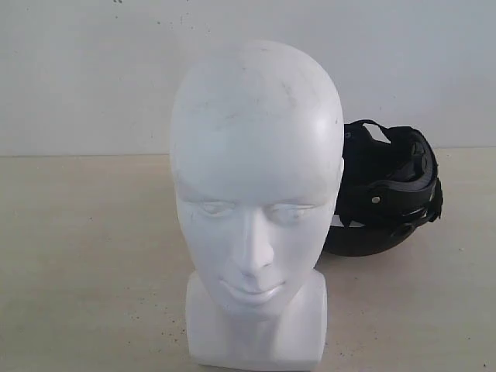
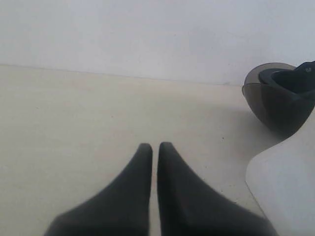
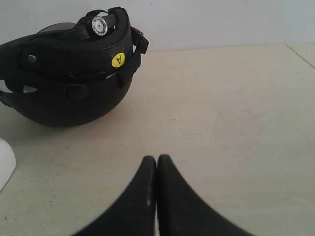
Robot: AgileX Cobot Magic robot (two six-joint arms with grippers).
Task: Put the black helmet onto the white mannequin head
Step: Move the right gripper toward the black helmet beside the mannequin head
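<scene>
Helmet lying off the mannequin head; jaws on both arms clenched, empty.
Pale matte table, faintly speckled. Smooth white mannequin head, bald, grey-scuffed, upright on blocky neck base at front. Rounded matte black helmet behind it toward the right, inverted, shell on table, webbing straps uppermost, smoky visor. Left gripper: tapered black fingers almost touching, gripping nothing. Right gripper: pressed together, gripping nothing. Helmet ahead of both, well apart.
</scene>
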